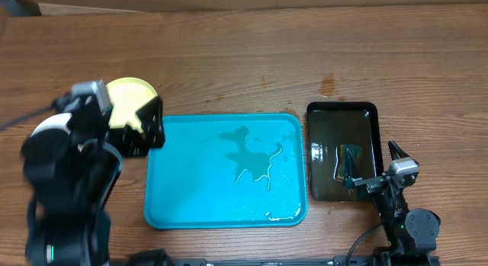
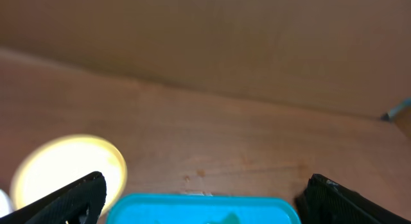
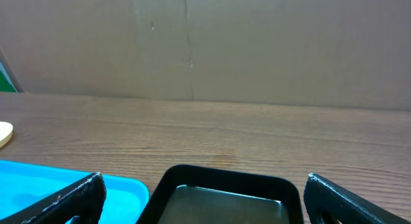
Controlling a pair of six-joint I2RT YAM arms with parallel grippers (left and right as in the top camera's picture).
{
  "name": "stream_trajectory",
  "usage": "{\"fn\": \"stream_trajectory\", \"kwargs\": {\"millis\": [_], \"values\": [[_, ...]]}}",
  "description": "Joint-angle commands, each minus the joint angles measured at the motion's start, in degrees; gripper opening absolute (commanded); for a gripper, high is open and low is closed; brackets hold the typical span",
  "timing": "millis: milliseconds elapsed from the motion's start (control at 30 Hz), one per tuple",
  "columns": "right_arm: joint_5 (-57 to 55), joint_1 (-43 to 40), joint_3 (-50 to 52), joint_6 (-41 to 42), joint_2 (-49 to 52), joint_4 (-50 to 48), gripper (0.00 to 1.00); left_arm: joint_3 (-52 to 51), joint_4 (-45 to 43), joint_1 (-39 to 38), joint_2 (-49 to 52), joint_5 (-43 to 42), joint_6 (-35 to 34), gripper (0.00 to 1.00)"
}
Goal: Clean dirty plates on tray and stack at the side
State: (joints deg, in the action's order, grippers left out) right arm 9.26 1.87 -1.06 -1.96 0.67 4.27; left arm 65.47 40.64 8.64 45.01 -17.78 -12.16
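**Left hand**: fingers wide apart, holding nothing. It hovers at the 9 o'clock rim of the turquoise tray, next to the plate.

**Right hand**: fingers wide apart, holding nothing. It is poised over the 4 o'clock part of the black tray.

**Turquoise tray:** sits at the centre of the wooden surface. It holds no plates, only a ragged film of water pooled from the middle toward 4 o'clock.

**Pale yellow-green plate**: sits on the surface at 10 o'clock of the turquoise tray, just off its corner. The left arm partly covers it. The visible face looks free of smears. Whether other plates lie beneath it cannot be told.

**Black tray:** sits at 3 o'clock of the turquoise tray, close beside it but apart. It holds shallow liquid. A dark shape in it cannot be identified.

**Progress, as judged:** the turquoise tray is cleared and at least one plate is at the side, so the work seems at or near its end. Only the count of the stack is unconfirmed.
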Motion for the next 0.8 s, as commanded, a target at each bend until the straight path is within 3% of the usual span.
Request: {"fn": "stream_trajectory", "kwargs": {"millis": [0, 300, 433, 467, 600, 767], "values": [[0.48, -0.22, 0.61, -0.44, -0.50, -0.31, 1.00, -4.55, 0.09, -0.07, -8.96, 3.93, 2.54, 1.00], [0.48, -0.22, 0.61, -0.44, -0.50, -0.31, 1.00, -23.47, -4.81, -0.07, -30.58, 6.36, 3.17, 1.00], [0.48, -0.22, 0.61, -0.44, -0.50, -0.31, 1.00, -32.94, -19.39, -0.07, -37.92, 6.14, 1.73, 1.00], [0.48, -0.22, 0.61, -0.44, -0.50, -0.31, 1.00, -37.73, -29.77, -0.07, -40.76, 6.14, -0.50, 1.00], [0.48, -0.22, 0.61, -0.44, -0.50, -0.31, 1.00, -46.99, -48.52, -0.07, -44.41, 6.14, -5.64, 1.00], [0.48, -0.22, 0.61, -0.44, -0.50, -0.31, 1.00, -55.21, -56.59, -0.11, -44.81, 6.21, -10.84, 1.00]]}}
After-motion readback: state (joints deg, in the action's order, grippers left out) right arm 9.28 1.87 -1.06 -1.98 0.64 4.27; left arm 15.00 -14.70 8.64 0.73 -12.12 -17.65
